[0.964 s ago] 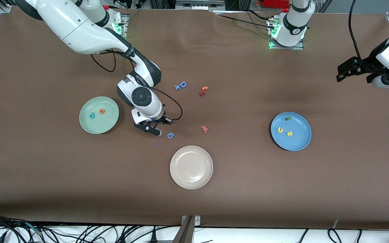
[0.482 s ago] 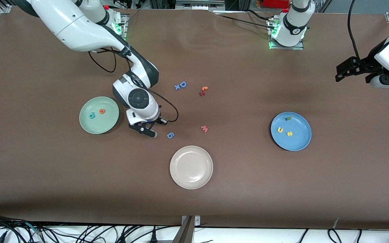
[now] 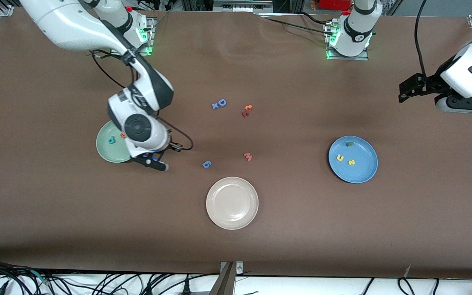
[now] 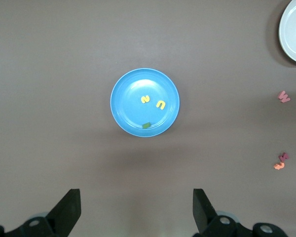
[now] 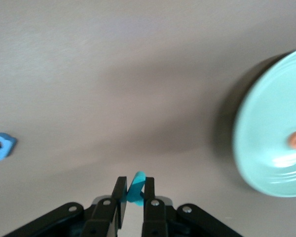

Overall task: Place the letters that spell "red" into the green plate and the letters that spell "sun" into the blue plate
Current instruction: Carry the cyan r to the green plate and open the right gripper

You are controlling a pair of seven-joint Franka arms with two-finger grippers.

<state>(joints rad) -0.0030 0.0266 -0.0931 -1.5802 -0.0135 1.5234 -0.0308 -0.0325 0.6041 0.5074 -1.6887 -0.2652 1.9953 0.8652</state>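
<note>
Over table (image 3: pixel 285 229): right tool (image 5: pixel 133 193) pinching teal "r" (image 5: pixel 135 187).

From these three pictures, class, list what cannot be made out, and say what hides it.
- Teal piece in the right claw: its letter shape is unreadable, pinched edge-on, right wrist view.
- Green plate: partly covered by the right arm, front view.
- Olive letter in the blue plate: too small to read.
</note>
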